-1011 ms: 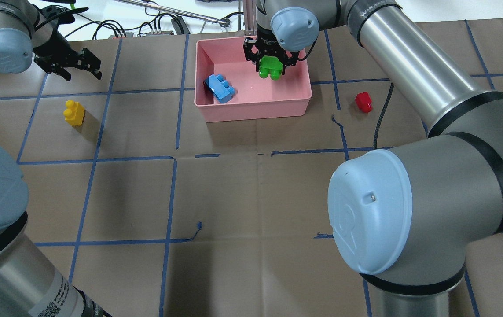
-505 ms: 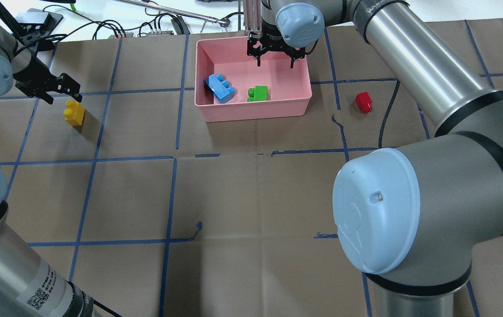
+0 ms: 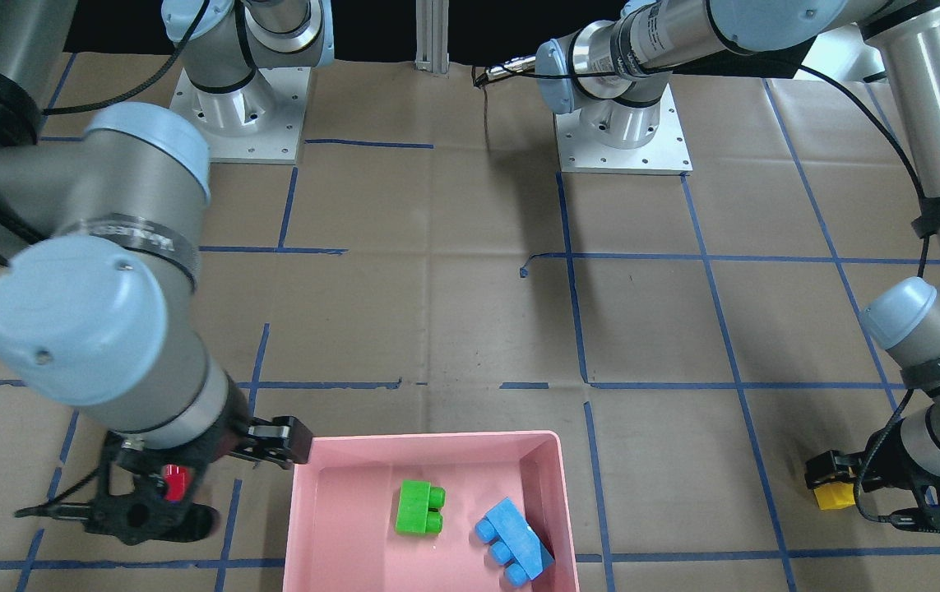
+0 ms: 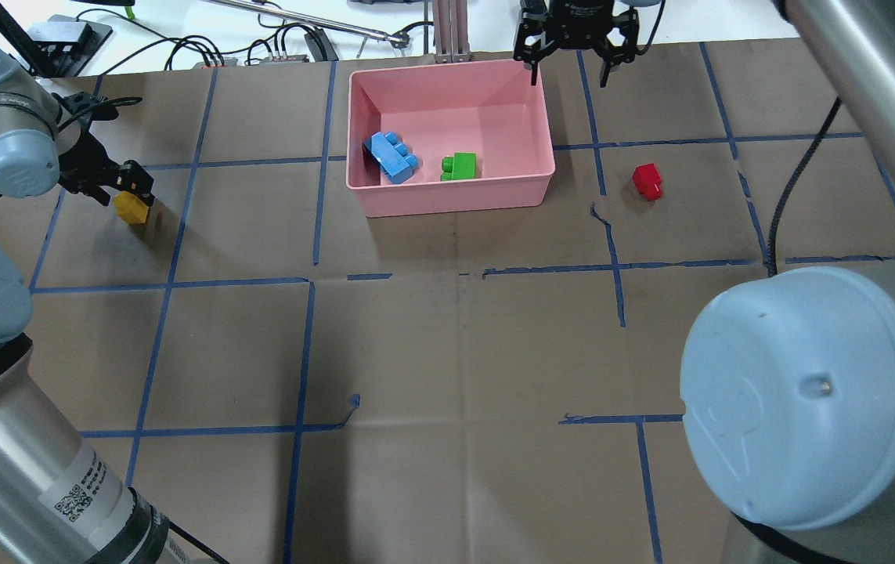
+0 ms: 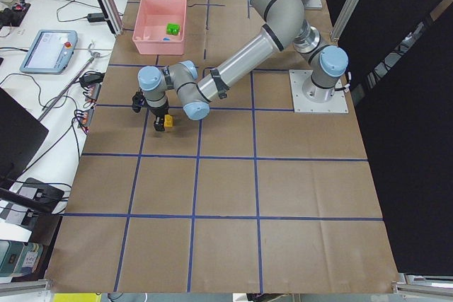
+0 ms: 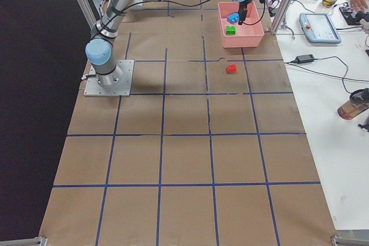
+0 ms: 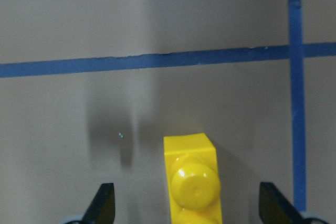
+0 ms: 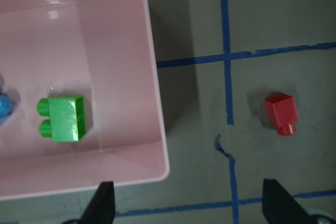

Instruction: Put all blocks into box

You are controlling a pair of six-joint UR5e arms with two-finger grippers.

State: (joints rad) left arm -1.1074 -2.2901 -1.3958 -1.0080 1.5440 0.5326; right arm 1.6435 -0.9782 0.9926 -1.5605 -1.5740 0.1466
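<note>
The pink box (image 4: 451,200) stands at the far middle of the table, at the near middle in the front view (image 3: 301,526). In it lie the light blue block (image 4: 391,157) (image 3: 515,547) and the green block (image 4: 459,166) (image 8: 63,118). The red block (image 4: 647,181) (image 8: 282,114) lies on the paper right of the box. The yellow block (image 4: 132,207) (image 7: 193,179) lies at the far left. My left gripper (image 4: 120,188) (image 7: 189,211) is open, with its fingers on either side of the yellow block. My right gripper (image 4: 572,59) (image 8: 189,208) is open and empty, up beyond the box's far right corner.
Cables and gear (image 4: 275,43) lie along the table's far edge, with an aluminium post (image 4: 447,23) just behind the box. A teach pendant (image 6: 320,27) lies on the side bench. Blue tape lines (image 4: 314,196) grid the brown paper.
My right gripper opened and let the green block fall into the box, then rose and moved right past the box's corner. My left gripper came down over the yellow block.
</note>
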